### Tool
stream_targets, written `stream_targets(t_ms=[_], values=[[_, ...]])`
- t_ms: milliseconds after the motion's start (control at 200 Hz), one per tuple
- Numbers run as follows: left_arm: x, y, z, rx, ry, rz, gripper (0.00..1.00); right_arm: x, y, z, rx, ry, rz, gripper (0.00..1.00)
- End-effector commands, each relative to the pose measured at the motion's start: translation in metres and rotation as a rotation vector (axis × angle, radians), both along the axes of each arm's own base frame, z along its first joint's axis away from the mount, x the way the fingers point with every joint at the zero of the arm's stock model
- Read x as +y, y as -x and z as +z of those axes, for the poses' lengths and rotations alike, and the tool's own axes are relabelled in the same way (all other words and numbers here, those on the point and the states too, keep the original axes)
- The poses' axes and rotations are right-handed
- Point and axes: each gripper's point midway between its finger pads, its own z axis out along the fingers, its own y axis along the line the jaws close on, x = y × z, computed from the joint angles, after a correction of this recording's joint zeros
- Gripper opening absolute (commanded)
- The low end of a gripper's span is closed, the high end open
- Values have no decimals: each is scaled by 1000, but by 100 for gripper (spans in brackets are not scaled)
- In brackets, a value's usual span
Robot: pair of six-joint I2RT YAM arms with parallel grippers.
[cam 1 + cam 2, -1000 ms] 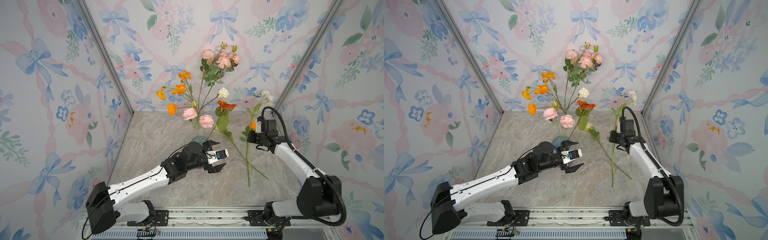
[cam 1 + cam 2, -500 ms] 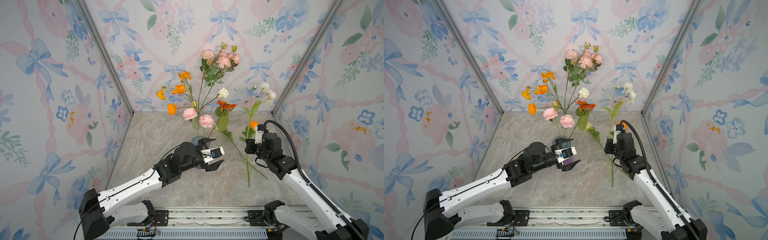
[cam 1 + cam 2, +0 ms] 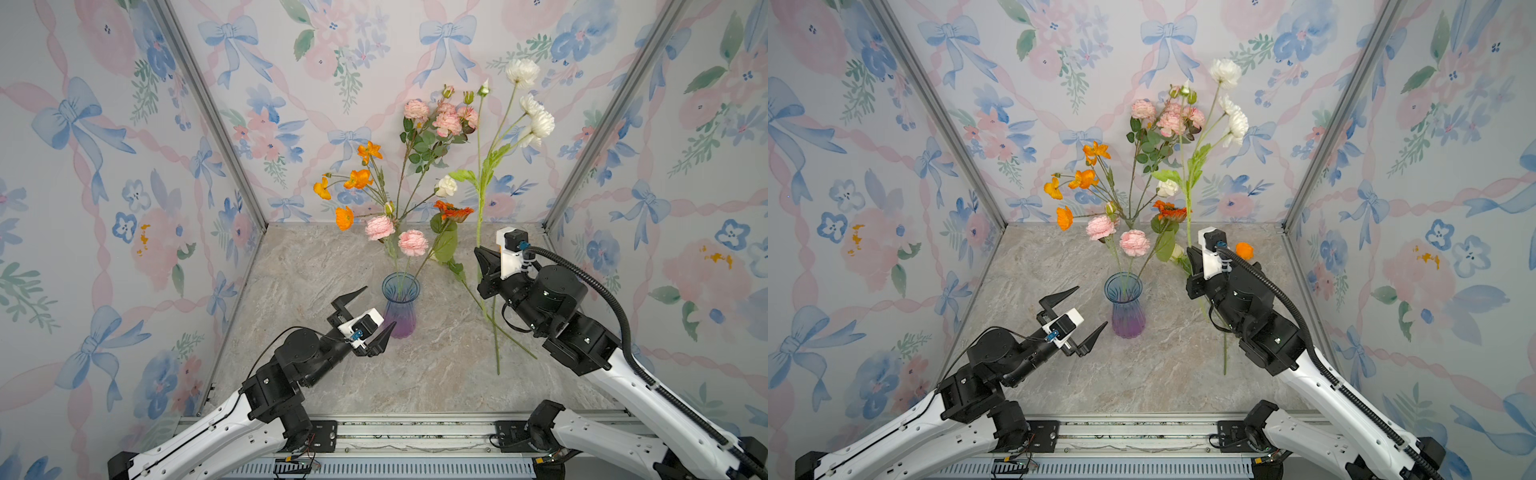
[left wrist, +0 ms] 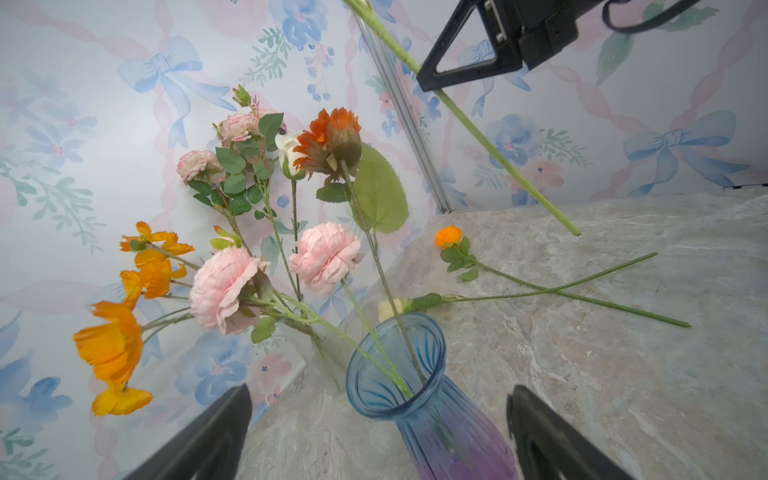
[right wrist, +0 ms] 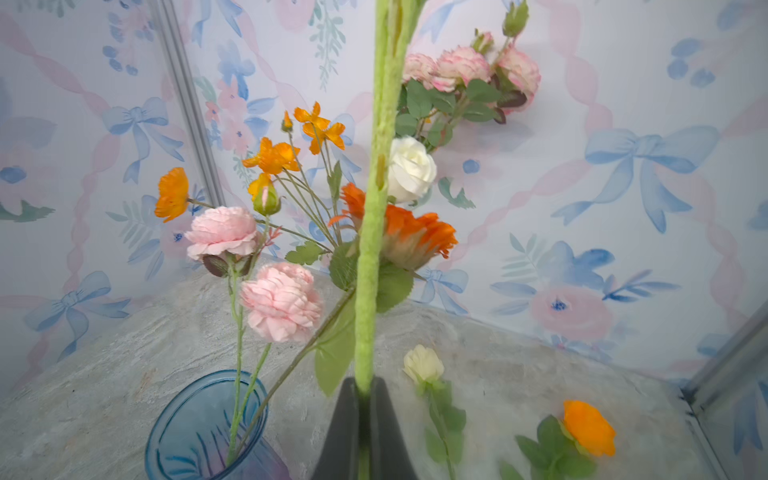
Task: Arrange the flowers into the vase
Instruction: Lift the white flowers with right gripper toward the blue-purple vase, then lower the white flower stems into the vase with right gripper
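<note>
Left gripper [image 3: 379, 306]: I see jaws spread full wide, nothing held. Blue-to-purple glass vase [image 3: 400, 309] sits just ahead of its fingertips, not touched. Right gripper [image 3: 478, 252]: pinched tight on fuzzy green stem of white flower spray [image 3: 536, 120], blooms high above pinch, stem tail hanging below. Vase stands between both grippers, nearer left one. Pink blooms [image 3: 380, 227] and red-orange bloom [image 3: 359, 178] stand in vase. Cream bud [image 5: 424, 363] and orange bloom [image 5: 590, 426] lie on marble tabletop [image 3: 316, 266] just past right gripper.
</note>
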Motion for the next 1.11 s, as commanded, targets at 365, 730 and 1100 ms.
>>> stream_targets(t_ms=[365,730,1100], values=[[2,-20,-9,89,68,-29,98,109,24,111,-326,-179,337,0],[3,-24,-15,96,54,-9,98,168,4,86,-209,-286,465,0],[5,-27,-16,102,53,11,98,180,-11,14,-87,-172,423,1]])
